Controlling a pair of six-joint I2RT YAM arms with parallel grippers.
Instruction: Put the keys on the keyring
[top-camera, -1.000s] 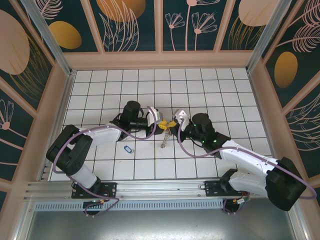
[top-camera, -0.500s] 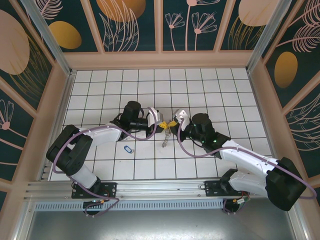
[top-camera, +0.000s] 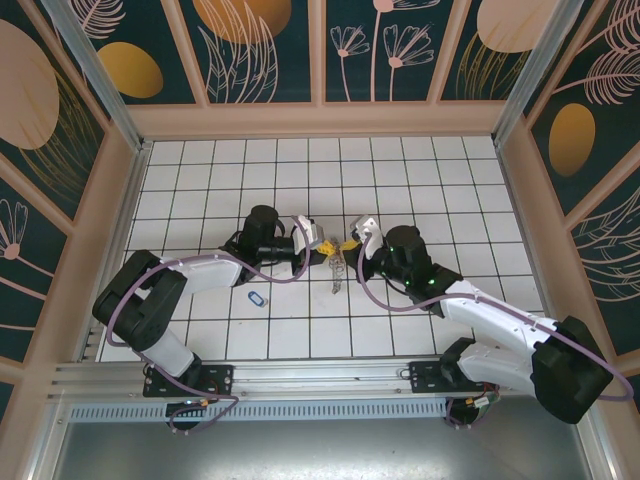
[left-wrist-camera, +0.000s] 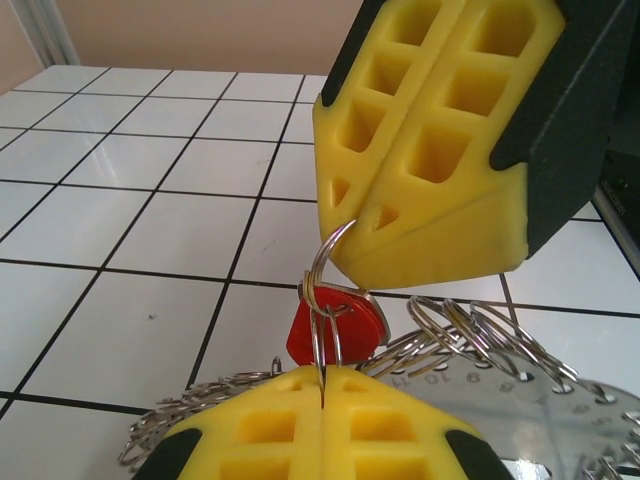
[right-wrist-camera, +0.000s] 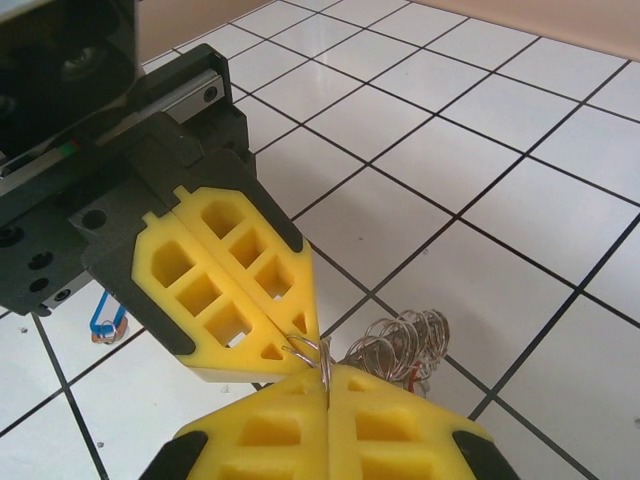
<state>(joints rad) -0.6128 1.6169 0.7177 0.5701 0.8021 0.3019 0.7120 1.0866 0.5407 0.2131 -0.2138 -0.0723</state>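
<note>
Over the table (top-camera: 400, 170), the left gripper (top-camera: 322, 244) and right gripper (top-camera: 352, 243) meet tip to tip just above the keyring (top-camera: 338, 272). Both are clamped on a small ring (left-wrist-camera: 325, 270) that carries a red key (left-wrist-camera: 335, 325). A blue key (top-camera: 257, 298) lies left of the keyring.

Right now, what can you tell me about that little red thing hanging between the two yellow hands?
It is a red key: its rounded head looks like smooth plastic, and its blade is hidden. A thin silver split ring threads through the head. The right hand and the left hand both pinch that ring, shut, tip to tip, so the key hangs between them.
</note>
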